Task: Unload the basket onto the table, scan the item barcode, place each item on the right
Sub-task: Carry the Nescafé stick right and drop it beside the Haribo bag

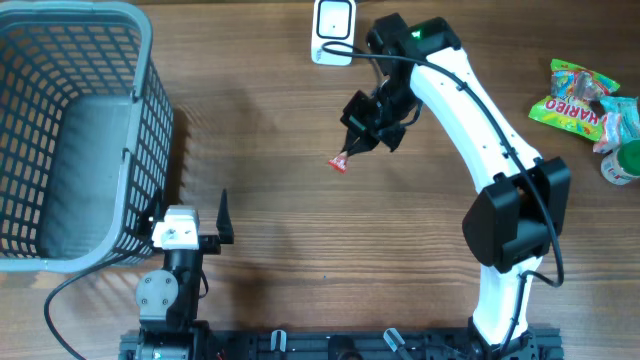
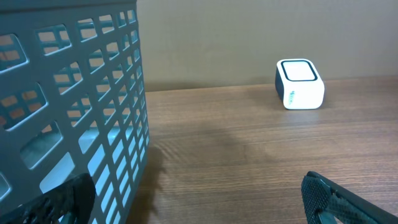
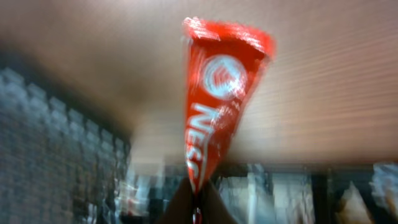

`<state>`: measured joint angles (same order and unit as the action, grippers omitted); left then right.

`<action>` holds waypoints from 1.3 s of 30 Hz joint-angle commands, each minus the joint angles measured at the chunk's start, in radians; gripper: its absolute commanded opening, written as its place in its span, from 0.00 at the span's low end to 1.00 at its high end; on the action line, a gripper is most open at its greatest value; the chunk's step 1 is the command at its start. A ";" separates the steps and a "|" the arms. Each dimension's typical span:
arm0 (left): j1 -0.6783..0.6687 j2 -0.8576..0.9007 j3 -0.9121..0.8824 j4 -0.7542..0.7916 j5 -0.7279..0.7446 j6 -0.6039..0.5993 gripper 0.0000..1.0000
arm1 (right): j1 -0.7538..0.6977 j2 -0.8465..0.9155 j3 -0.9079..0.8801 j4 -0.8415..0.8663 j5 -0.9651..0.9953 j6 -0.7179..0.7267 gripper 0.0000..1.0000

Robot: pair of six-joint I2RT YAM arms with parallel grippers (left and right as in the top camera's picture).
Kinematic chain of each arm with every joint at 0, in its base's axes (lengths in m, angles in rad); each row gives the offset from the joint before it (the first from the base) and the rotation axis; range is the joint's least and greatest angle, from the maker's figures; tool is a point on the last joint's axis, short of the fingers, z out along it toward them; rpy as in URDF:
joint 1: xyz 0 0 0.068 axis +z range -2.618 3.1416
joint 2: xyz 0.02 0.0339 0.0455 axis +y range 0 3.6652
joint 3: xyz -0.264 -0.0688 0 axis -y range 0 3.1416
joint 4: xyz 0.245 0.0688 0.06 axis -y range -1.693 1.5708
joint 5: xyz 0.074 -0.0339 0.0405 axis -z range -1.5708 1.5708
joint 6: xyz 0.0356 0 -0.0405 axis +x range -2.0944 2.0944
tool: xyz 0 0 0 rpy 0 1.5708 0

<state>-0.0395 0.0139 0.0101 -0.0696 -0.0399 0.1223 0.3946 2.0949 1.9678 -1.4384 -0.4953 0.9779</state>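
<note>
The right gripper (image 1: 348, 152) is clenched on a small red sachet (image 1: 340, 162), pinching it by its narrow end so the wider end points away from the fingers. In the right wrist view the sachet (image 3: 214, 106) is blurred, but white lettering beginning "NES" and a round white logo show on its red face. From above, it sits over the middle of the wooden table (image 1: 290, 270), in front of the white scanner (image 1: 333, 18) and somewhat apart from it. Its far tip is clear of the wood. The right arm reaches across from the table's near right side, elbow bent, wrist angled away from the scanner.

The left gripper (image 1: 188, 208) hangs released, its black fingers spread wide with nothing between them, just beside the grey mesh basket (image 1: 150, 150) on the left. Its wrist view looks past the basket wall (image 2: 81, 93) to the scanner (image 2: 300, 84) standing upright at the table's far edge.

At the far right lie colourful snack bags (image 1: 578, 98), well apart from the left arm.
</note>
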 commanded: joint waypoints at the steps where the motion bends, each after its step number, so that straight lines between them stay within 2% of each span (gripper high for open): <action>1: -0.002 -0.006 -0.005 0.001 -0.003 -0.006 1.00 | -0.001 0.009 0.007 0.248 0.394 0.053 0.05; 4: -0.002 -0.006 -0.005 0.001 -0.003 -0.006 1.00 | -0.002 0.012 0.007 0.493 0.562 -0.020 0.05; 7: -0.002 -0.006 -0.005 0.001 -0.003 -0.006 1.00 | -0.002 0.063 0.007 0.726 0.687 0.030 0.05; 15: -0.002 -0.006 -0.005 0.001 -0.003 -0.006 1.00 | -0.002 0.286 0.041 1.222 0.800 0.134 0.05; 21: -0.002 -0.006 -0.005 0.001 -0.003 -0.006 1.00 | 0.001 0.446 0.245 1.266 0.843 0.196 0.05; 26: -0.002 -0.006 -0.005 0.001 -0.003 -0.006 1.00 | -0.002 0.473 0.263 1.260 0.888 0.201 0.05; 29: -0.002 -0.006 -0.005 0.001 -0.003 -0.006 1.00 | -0.015 0.469 0.417 1.046 0.888 0.174 0.05; 31: -0.002 -0.006 -0.005 0.001 -0.003 -0.006 1.00 | -0.064 0.442 0.594 0.714 0.879 0.145 0.05; 32: -0.002 -0.006 -0.005 0.001 -0.003 -0.006 1.00 | -0.087 0.431 0.642 0.603 0.875 0.146 0.05; 33: -0.002 -0.006 -0.005 0.001 -0.003 -0.006 1.00 | -0.140 0.399 0.715 0.391 0.873 0.143 0.05; 36: -0.002 -0.006 -0.005 0.001 -0.003 -0.006 1.00 | -0.292 0.345 0.743 0.093 0.867 0.031 0.05; 39: -0.002 -0.006 -0.005 0.001 -0.003 -0.006 1.00 | -0.440 0.355 0.690 -0.035 0.862 -0.162 0.05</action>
<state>-0.0395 0.0139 0.0101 -0.0696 -0.0399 0.1223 0.0452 2.4565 2.6919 -1.4239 0.3599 0.9997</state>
